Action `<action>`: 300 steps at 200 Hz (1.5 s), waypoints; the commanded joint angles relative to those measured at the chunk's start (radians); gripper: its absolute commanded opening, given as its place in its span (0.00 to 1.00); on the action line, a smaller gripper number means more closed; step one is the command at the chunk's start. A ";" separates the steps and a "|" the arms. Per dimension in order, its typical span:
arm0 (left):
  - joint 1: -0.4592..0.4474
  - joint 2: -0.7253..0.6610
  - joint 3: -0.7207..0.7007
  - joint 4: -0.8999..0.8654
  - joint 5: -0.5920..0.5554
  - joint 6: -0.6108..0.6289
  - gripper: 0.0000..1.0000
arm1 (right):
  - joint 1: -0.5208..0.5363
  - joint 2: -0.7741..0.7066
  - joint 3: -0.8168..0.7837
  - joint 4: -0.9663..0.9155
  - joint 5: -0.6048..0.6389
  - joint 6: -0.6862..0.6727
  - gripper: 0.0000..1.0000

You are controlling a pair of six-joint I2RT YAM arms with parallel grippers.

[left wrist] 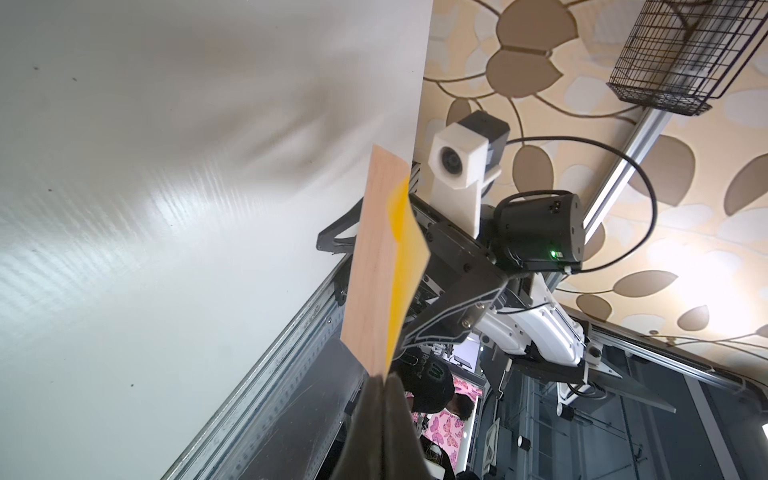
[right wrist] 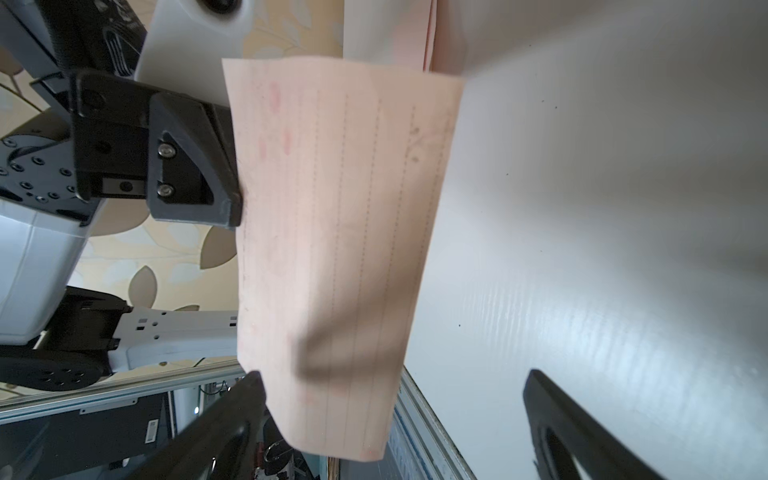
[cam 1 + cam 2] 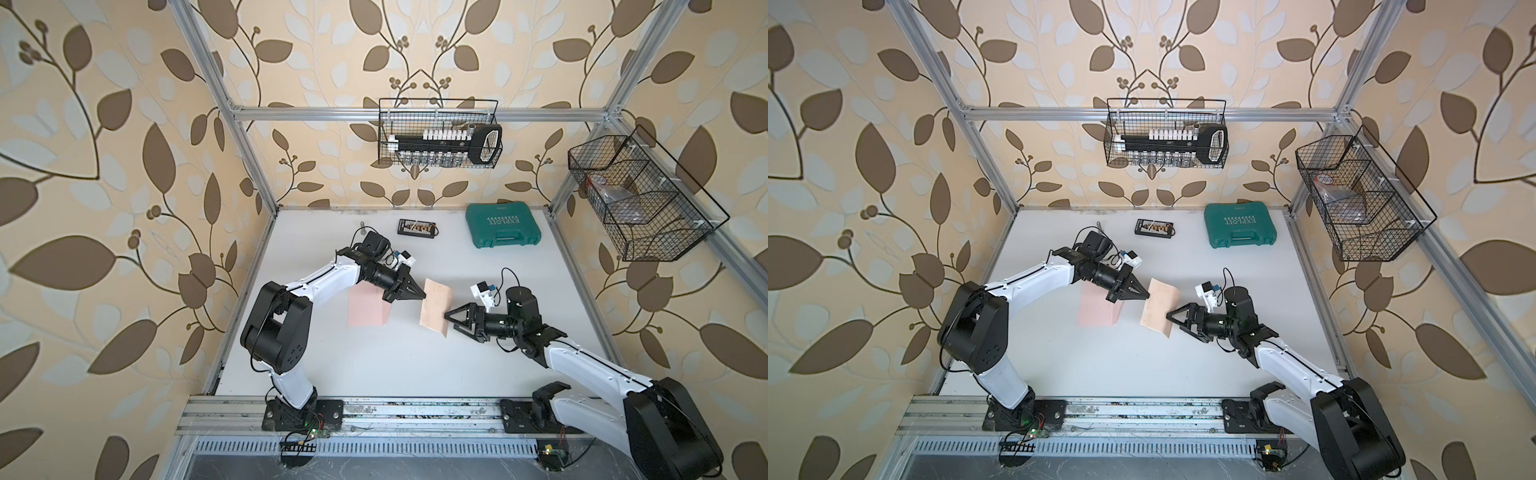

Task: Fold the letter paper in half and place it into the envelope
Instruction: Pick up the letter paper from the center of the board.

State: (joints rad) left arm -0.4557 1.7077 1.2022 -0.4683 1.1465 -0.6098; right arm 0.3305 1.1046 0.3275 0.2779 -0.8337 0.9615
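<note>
The paper [image 3: 436, 305] hangs in the air over the middle of the table [image 3: 374, 365], standing nearly on edge, and the left gripper [image 3: 424, 296] alone carries it: its jaws are pressed tight together on one long edge, as the left wrist view shows, where the paper [image 1: 374, 266] rises straight out of the closed tips. In that view the paper seems doubled, with a yellow backlit layer curling away from the nearer one, so the fold looks made but loose, the two leaves splaying at one end. The right gripper [image 3: 446, 318] sits at the opposite edge with its jaws spread wide and nothing between them gripped; in the right wrist view the paper [image 2: 340, 249] hangs in front of it, one finger [image 2: 249, 395] just at the paper's lower corner and the other well off to the side. The envelope [image 3: 365, 309] lies flat on the table under the left forearm, partly hidden by it, and I cannot tell whether its flap is open. So the step in hand looks like passing the paper from one gripper to the other. The next move calls for the free right gripper to close on the paper and take it over, as the left gripper lets go
</note>
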 commanded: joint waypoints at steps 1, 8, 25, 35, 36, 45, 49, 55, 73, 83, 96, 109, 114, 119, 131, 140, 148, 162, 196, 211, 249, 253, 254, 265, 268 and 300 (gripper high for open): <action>-0.003 -0.053 -0.029 0.060 0.057 -0.028 0.00 | -0.002 0.042 -0.028 0.206 -0.057 0.093 0.96; -0.003 -0.054 -0.035 0.072 0.063 -0.035 0.00 | -0.002 0.054 -0.030 0.240 -0.059 0.106 0.95; -0.003 -0.057 -0.036 0.055 0.067 -0.023 0.00 | -0.001 0.086 -0.030 0.307 -0.063 0.134 0.93; -0.003 -0.060 -0.038 0.050 0.068 -0.021 0.00 | 0.001 0.106 -0.028 0.346 -0.070 0.152 0.92; -0.003 -0.060 -0.040 0.049 0.068 -0.021 0.00 | 0.000 0.107 -0.028 0.349 -0.071 0.153 0.92; -0.003 -0.063 -0.044 0.056 0.068 -0.026 0.00 | -0.001 0.123 -0.028 0.381 -0.078 0.169 0.90; -0.003 -0.065 -0.045 0.057 0.067 -0.028 0.00 | 0.001 0.129 -0.028 0.393 -0.080 0.176 0.90; -0.003 -0.065 -0.048 0.058 0.067 -0.030 0.00 | 0.000 0.135 -0.030 0.409 -0.081 0.183 0.88; -0.003 -0.067 -0.050 0.052 0.069 -0.026 0.00 | -0.001 0.141 -0.037 0.431 -0.076 0.194 0.82; -0.003 -0.067 -0.053 0.047 0.069 -0.021 0.00 | 0.000 0.135 -0.041 0.430 -0.071 0.194 0.77; -0.003 -0.068 -0.055 0.037 0.065 -0.012 0.00 | 0.000 0.124 -0.048 0.425 -0.068 0.194 0.70; -0.003 -0.068 -0.062 0.036 0.061 -0.008 0.00 | -0.001 0.105 -0.059 0.419 -0.060 0.198 0.64; -0.003 -0.068 -0.064 0.035 0.060 -0.008 0.00 | 0.000 0.097 -0.063 0.416 -0.058 0.197 0.62; -0.003 -0.068 -0.067 0.035 0.059 -0.008 0.00 | 0.000 0.088 -0.067 0.409 -0.053 0.196 0.59; -0.003 -0.066 -0.072 0.033 0.055 -0.005 0.00 | -0.001 0.066 -0.073 0.390 -0.045 0.191 0.55; -0.003 -0.066 -0.075 0.031 0.052 -0.002 0.00 | 0.000 0.051 -0.076 0.373 -0.040 0.184 0.50; -0.003 -0.064 -0.079 0.031 0.052 -0.002 0.00 | -0.001 0.039 -0.075 0.358 -0.037 0.179 0.45; -0.003 -0.065 -0.082 0.030 0.048 0.001 0.00 | 0.001 0.022 -0.075 0.336 -0.031 0.172 0.36; -0.003 -0.063 -0.084 0.018 0.038 0.009 0.00 | -0.001 0.009 -0.063 0.297 -0.025 0.155 0.17; -0.003 -0.064 -0.078 -0.007 0.022 0.024 0.00 | -0.001 0.011 -0.047 0.256 -0.026 0.136 0.07; 0.019 -0.068 -0.066 -0.082 -0.030 0.075 0.22 | -0.002 -0.019 0.009 0.072 0.000 0.049 0.00; 0.025 -0.071 -0.069 -0.082 -0.033 0.075 0.23 | -0.001 -0.022 0.013 0.057 0.001 0.043 0.00; 0.026 -0.071 -0.070 -0.082 -0.033 0.075 0.24 | -0.002 -0.023 0.014 0.055 0.001 0.040 0.00; 0.041 -0.076 -0.074 -0.084 -0.043 0.077 0.28 | -0.001 -0.031 0.025 0.018 0.005 0.020 0.00; 0.046 -0.078 -0.075 -0.086 -0.046 0.077 0.30 | -0.001 -0.033 0.027 0.010 0.005 0.016 0.00; 0.098 -0.103 -0.055 -0.138 -0.142 0.116 0.63 | -0.004 -0.033 0.043 -0.035 0.007 -0.008 0.00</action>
State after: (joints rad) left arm -0.3946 1.6680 1.1229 -0.5415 1.0882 -0.5438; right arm 0.3305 1.0798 0.3363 0.3229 -0.8413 1.0073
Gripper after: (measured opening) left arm 0.562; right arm 0.047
